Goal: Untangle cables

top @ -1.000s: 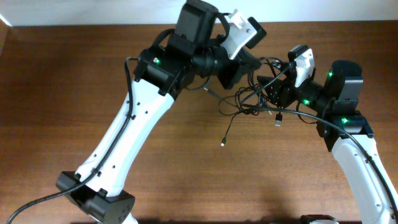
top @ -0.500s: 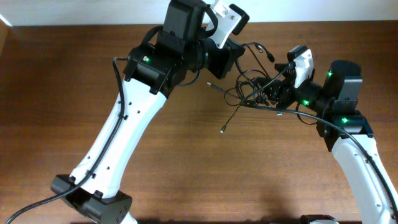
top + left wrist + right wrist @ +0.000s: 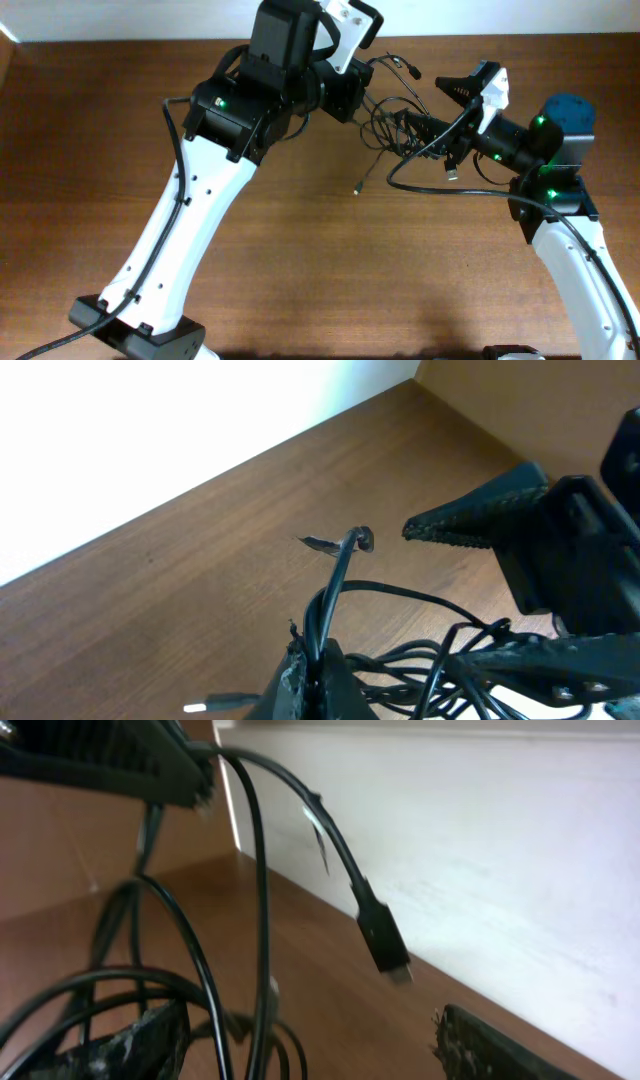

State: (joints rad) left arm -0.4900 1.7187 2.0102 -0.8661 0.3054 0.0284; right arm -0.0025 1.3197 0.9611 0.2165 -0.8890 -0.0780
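Observation:
The cables [image 3: 405,135] are a tangle of thin black cords hanging in the air between my two grippers, above the wooden table [image 3: 300,260]. My left gripper [image 3: 368,92] is shut on one cord at the tangle's upper left; the left wrist view shows that cord [image 3: 338,575] pinched between its jaws [image 3: 320,665]. My right gripper [image 3: 425,103] is open, with its jaws spread wide. Several cords [image 3: 262,900] run between its fingers [image 3: 310,1040] and drape over the lower one. Loose plug ends hang at the lower left [image 3: 357,190], at the lower right [image 3: 450,172] and in the right wrist view [image 3: 383,940].
A white wall [image 3: 500,840] borders the table's far edge. My left arm [image 3: 190,220] crosses the left half of the table, and my right arm [image 3: 570,240] stands at the right edge. A thick black arm cable [image 3: 440,188] loops under the tangle.
My left gripper has moved up and to the left, pulling the tangle up and stretching it. My right gripper has risen and its jaws have spread open.

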